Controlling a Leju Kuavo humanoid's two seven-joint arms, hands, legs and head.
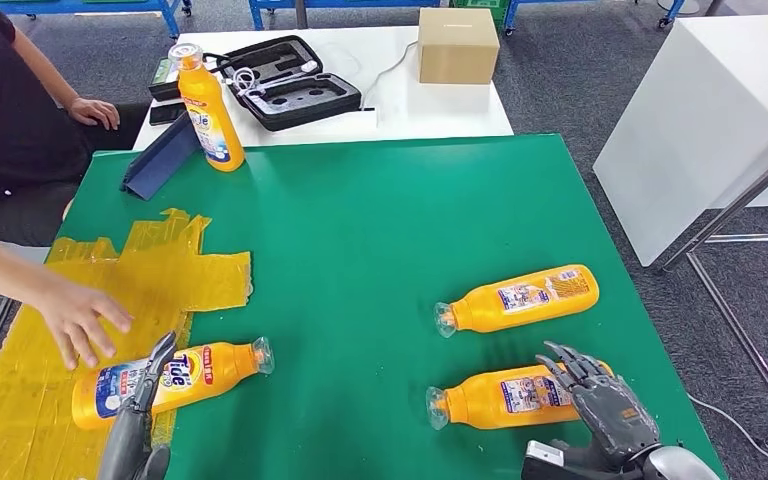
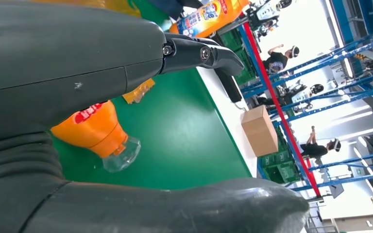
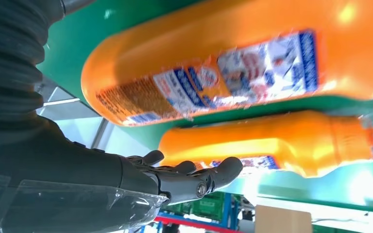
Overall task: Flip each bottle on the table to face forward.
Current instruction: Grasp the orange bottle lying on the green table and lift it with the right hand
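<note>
On the green table (image 1: 360, 230), four orange detergent bottles with clear caps are spread out. Nearest the robot's left side, a Tide bottle (image 1: 165, 378) lies on its side with the printed front label up and its cap pointing toward the middle of the table; its base rests on a crinkled yellow plastic sheet (image 1: 110, 290). The left robot hand (image 1: 140, 410) reaches over this bottle with fingers stretched out and apart, one finger held well above the label; the left wrist view shows the bottle's neck and cap between thumb and fingers, but the hand does not grip it. A person's hand (image 1: 80, 318) hovers just beside the bottle's base, fingers spread over the yellow sheet.

Toward the robot's right, two more bottles lie on their sides, caps pointing left, back labels up: the far right bottle (image 1: 520, 298) and the near right bottle (image 1: 505, 397). The right robot hand (image 1: 600, 400) sits at the base end of the near one, fingers spread open, holding nothing.

A fourth bottle (image 1: 205, 110) stands upright at the table's far left edge, beside a dark blue angled holder (image 1: 160, 158). Beyond, a white table (image 1: 440, 105) carries an open black case (image 1: 285, 80) and a cardboard box (image 1: 457, 45).
</note>
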